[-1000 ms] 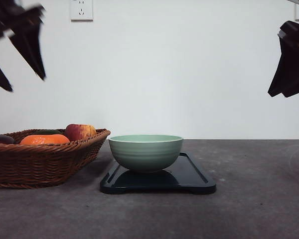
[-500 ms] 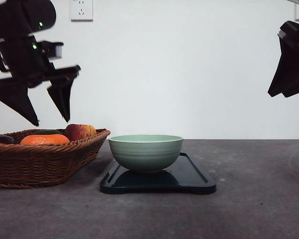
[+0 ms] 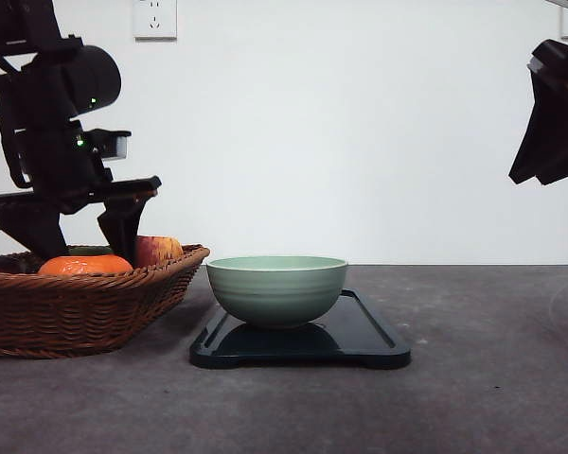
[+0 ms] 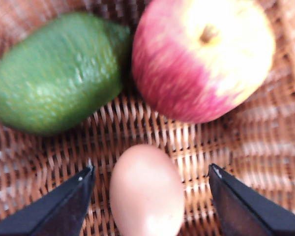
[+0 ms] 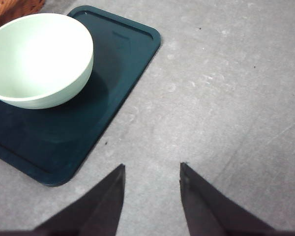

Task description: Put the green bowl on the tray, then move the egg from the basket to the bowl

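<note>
Egg (image 4: 146, 191) between fingers of left gripper (image 4: 150, 189), jaws wide, untouched, in basket (image 4: 201, 142).

A plain white wall (image 3: 360, 142) with a socket (image 3: 155, 18) rises behind a grey tabletop (image 3: 473, 378).

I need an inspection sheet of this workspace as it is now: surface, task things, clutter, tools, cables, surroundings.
Surface: grey table, bare at the right.
Job's things: bowl standing on tray; egg lying in basket.
Clutter: apple, green fruit and an orange item in the basket.
Tools: left tool open, lowered into the basket, fingers either side of the egg; right tool open, raised above the table beside the tray.
Cables: black cable along the left arm.
Surroundings: white wall, socket.
</note>
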Robot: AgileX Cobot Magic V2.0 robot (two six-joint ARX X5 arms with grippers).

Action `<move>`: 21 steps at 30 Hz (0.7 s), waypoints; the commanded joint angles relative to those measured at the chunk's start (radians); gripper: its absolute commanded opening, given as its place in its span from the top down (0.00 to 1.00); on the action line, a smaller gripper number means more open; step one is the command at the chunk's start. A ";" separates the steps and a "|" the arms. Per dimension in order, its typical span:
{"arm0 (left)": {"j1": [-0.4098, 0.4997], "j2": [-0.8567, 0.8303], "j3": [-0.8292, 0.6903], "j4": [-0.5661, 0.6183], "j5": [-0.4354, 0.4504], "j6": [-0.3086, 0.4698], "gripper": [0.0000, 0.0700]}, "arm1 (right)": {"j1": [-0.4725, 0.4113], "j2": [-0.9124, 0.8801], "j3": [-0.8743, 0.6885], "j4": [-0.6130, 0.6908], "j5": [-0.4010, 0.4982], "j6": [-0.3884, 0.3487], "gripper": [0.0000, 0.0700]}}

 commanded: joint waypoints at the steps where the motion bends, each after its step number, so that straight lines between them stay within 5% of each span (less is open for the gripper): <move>1: -0.003 0.026 0.025 0.006 -0.003 0.003 0.33 | 0.002 0.009 0.005 0.009 -0.001 -0.010 0.70; 21: -0.003 0.069 0.025 0.002 -0.004 0.002 0.33 | 0.002 0.009 0.005 0.009 -0.001 -0.010 0.70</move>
